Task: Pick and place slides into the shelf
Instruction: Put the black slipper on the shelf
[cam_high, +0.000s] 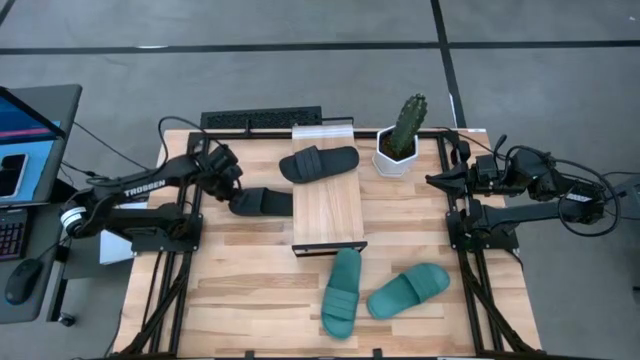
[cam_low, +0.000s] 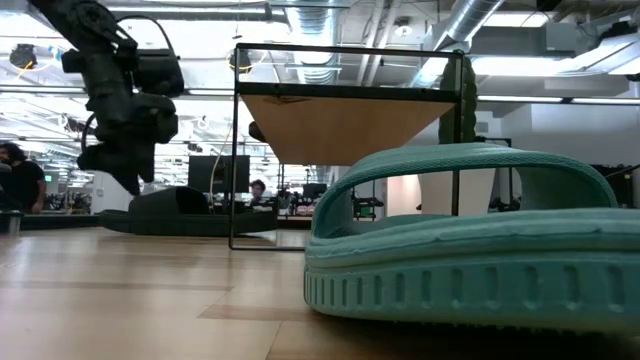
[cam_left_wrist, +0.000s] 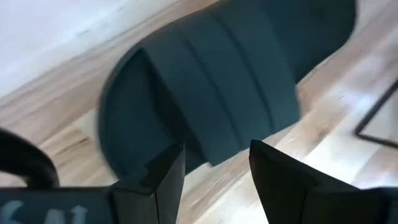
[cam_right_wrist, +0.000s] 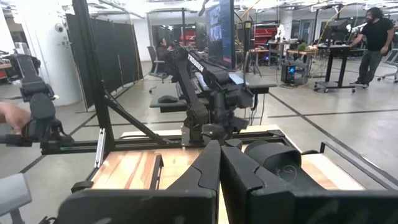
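One black slide (cam_high: 318, 162) lies on the shelf (cam_high: 327, 215), at its far end. A second black slide (cam_high: 265, 202) lies flat on its sole on the table, left of the shelf. My left gripper (cam_high: 236, 192) hovers open just above that slide's left end, slanting down. In the left wrist view its fingers (cam_left_wrist: 214, 171) stand apart over the edge of the wide strap (cam_left_wrist: 217, 93). Two teal slides (cam_high: 342, 292) (cam_high: 408, 290) lie on the table in front of the shelf. My right gripper (cam_right_wrist: 219, 163) waits shut at the right edge, pointing level.
A cactus in a white pot (cam_high: 402, 140) stands right of the shelf's far end. The shelf's black frame (cam_low: 236, 150) stands close beside the black slide (cam_low: 185, 212). A desk with a monitor (cam_high: 25, 130) is left of the table. People are in the room behind.
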